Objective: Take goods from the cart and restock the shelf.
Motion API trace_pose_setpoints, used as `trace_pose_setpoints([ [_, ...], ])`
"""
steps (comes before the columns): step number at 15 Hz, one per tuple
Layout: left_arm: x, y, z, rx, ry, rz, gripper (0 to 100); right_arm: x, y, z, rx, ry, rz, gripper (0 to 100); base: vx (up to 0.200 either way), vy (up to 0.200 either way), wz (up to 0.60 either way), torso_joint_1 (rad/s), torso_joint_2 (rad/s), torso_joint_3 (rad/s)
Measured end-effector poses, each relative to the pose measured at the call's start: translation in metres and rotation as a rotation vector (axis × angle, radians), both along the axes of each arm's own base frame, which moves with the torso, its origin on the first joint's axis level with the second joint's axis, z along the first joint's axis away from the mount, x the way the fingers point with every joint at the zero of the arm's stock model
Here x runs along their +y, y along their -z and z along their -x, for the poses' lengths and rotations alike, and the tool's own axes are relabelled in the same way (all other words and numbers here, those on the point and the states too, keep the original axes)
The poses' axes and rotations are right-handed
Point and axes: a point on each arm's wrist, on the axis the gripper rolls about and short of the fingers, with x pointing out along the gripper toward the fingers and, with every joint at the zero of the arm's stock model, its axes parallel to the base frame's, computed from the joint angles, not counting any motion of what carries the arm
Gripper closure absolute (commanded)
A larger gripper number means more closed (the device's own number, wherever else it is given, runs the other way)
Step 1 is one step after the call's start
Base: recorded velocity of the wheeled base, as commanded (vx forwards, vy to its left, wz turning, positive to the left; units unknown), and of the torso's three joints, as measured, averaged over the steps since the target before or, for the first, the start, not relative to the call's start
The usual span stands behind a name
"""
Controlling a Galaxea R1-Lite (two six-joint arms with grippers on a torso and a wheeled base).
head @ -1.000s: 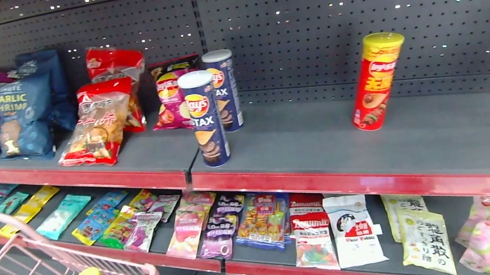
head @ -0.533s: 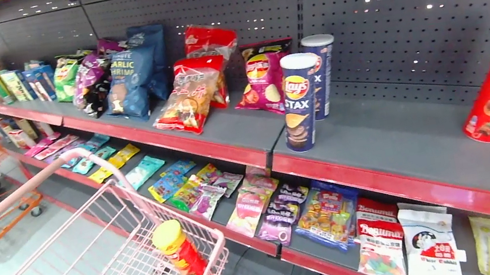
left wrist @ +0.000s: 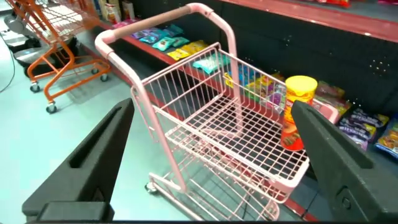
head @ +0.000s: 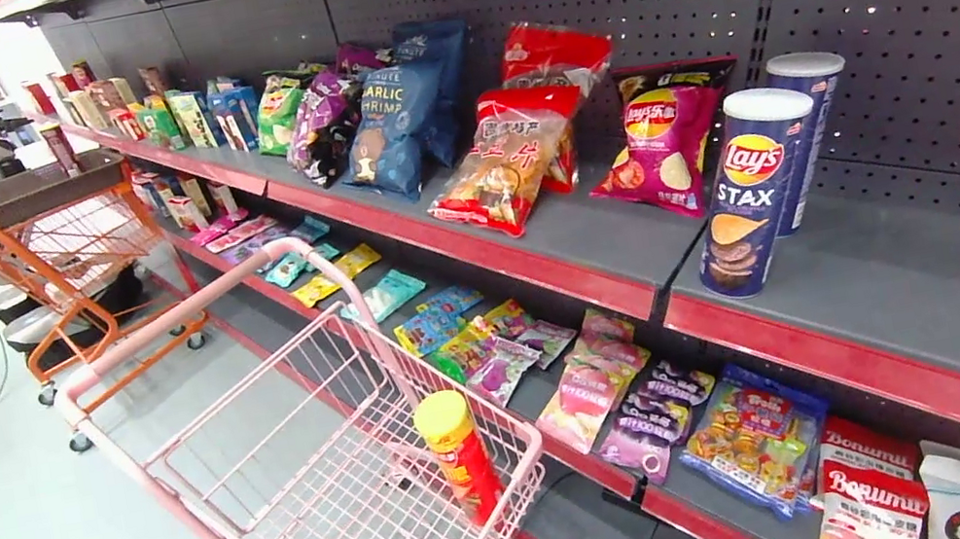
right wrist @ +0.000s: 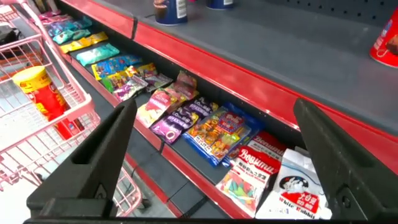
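Your left gripper (left wrist: 208, 112): fingers spread wide, nothing between them. It hangs beside the pink cart (left wrist: 155, 28), and its camera looks down into the basket. Your right gripper (right wrist: 214, 106): also spread wide, holding nothing. It hangs in front of the shelving, facing the lower tier.

Task item: one red can (head: 462, 455) with a yellow lid stands upright in the pink cart, in the basket corner nearest the shelving. It touches the wire wall or stands just beside it; you cannot tell which. It is the one item you can see in the basket.

In the way: wire walls close the can in on its sides, and the basket top is open. In the left wrist view one black finger overlaps the can's lower side.

Around:
- The upper shelf (head: 891, 306) is a grey board with a red front lip.
- Two blue cans (head: 748, 193) stand upright on it, one behind the other, near the lip.
- Chip bags (head: 510, 160) lean in a row to the left of them.
- The right wrist view shows a second red can (right wrist: 385, 40) on the same board, well apart from the blue cans.
- On the lower shelf (head: 605, 476), candy packets (head: 580, 390) lie flat in rows, just beside the pink cart.
- An orange cart (head: 69, 233) stands farther down the aisle, apart from the pink cart.
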Motion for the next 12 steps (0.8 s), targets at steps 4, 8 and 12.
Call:
trace_pose_setpoints([
  [4,0.0,0.0,0.0,0.0,0.0,0.0,0,0.0,-0.0001,0.0,-0.001,0.0,-0.003,0,0.0,0.0,0.0,-0.098,0.24,0.129],
  [8,0.0,0.0,0.0,0.0,0.0,0.0,0,0.0,0.0,0.0,0.0,0.0,-0.004,0,0.0,0.0,0.0,-0.154,0.37,0.216],
  [12,0.0,0.0,0.0,0.0,0.0,0.0,0,0.0,-0.0001,0.0,-0.001,0.0,-0.007,0,0.0,0.0,0.0,-0.157,0.41,0.247],
])
